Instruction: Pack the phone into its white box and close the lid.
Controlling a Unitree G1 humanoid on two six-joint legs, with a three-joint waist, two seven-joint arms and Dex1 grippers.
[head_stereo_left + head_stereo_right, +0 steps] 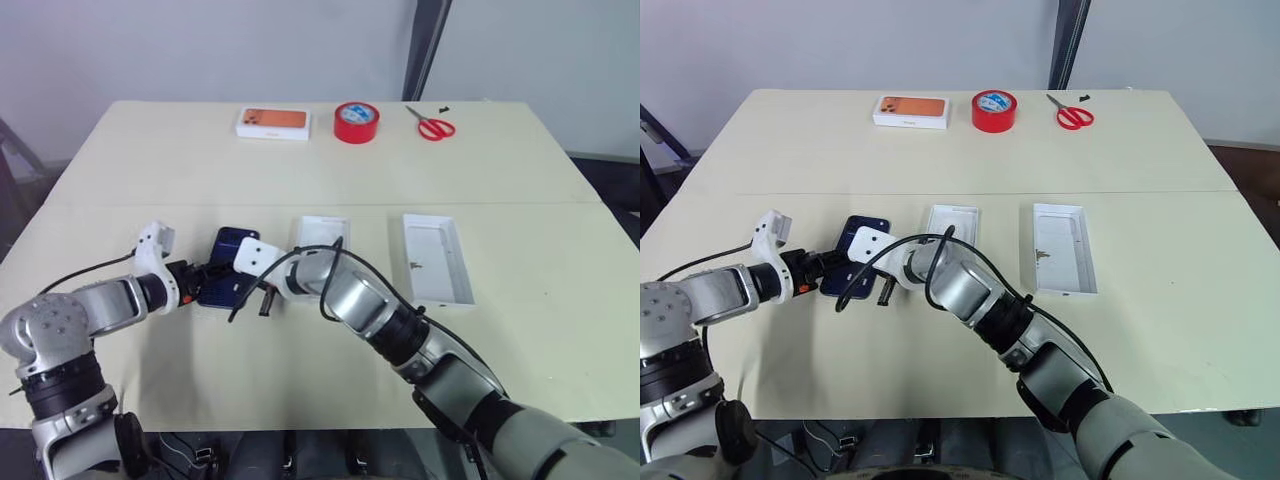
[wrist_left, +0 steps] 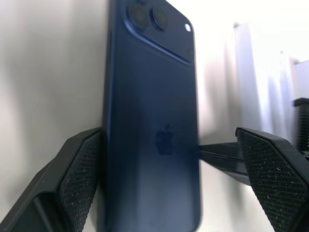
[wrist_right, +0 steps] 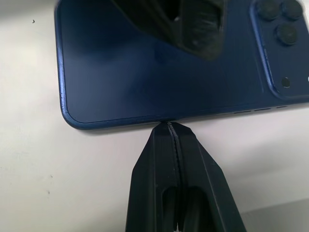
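The left gripper (image 1: 200,277) has its jaws spread wide, straddling the phone (image 1: 226,268) without pinching it yet; one pad (image 2: 77,181) sits against the phone's edge, the other stands off. The phone lies camera-side up on the table (image 1: 140,170), just left of the white box (image 1: 322,236). The right gripper (image 3: 168,126), jaws pressed together, touches the phone's long side. If that tip pushes while the left jaws close, the phone could skate or twist out. Right of the phone, a second white tray (image 1: 437,258) lies well apart from the box, leaving bare table between. Tape (image 1: 356,122) and scissors (image 1: 431,124) sit far behind the phone.
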